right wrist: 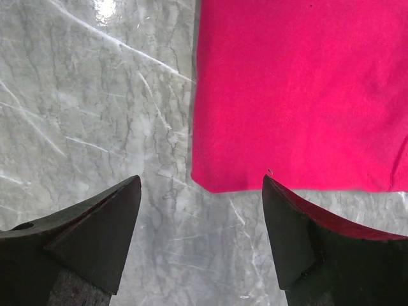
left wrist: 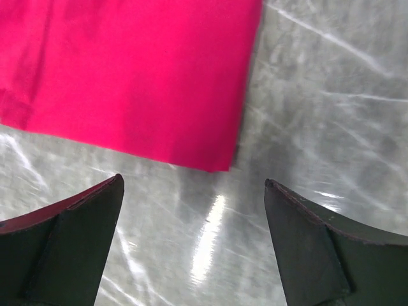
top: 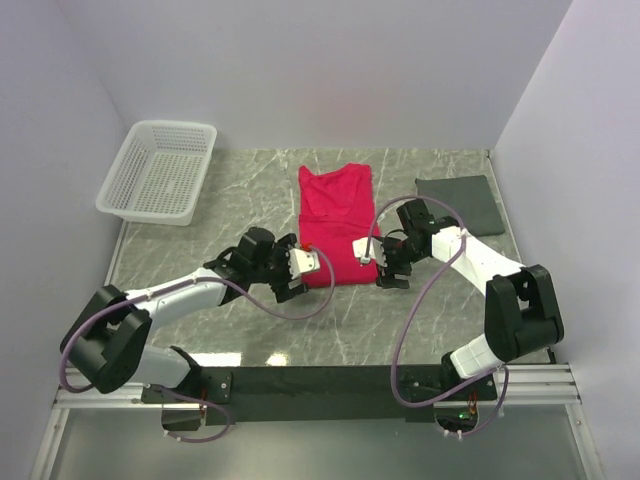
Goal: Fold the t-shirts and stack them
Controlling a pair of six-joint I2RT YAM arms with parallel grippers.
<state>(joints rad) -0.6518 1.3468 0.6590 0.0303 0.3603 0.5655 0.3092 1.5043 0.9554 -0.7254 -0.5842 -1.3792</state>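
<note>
Lying flat on the marble-patterned desk, the crimson t-shirt is folded into a narrow rectangle with no sleeve showing at either side; its long axis runs from the near side of the desk toward the far wall, and it sits roughly midway between the two arms. The left end effector is positioned at the near left corner of the t-shirt, and the right end effector at the near right edge, so that the garment's near end lies between them. In the left wrist view, the left end effector is released: its two jaws stand wide apart with only bare desk between them, and the near corner of the t-shirt lies just beyond the jaw tips without touching either one. In the right wrist view, the right end effector is likewise released and grasps nothing; the near edge of the t-shirt lies level with the jaw tips, its corner in the gap and about midway between the jaws. A white mesh basket stands at the far left corner of the desk, well apart from the t-shirt. A dark rectangular mat lies at the far right, near the right arm.
</note>
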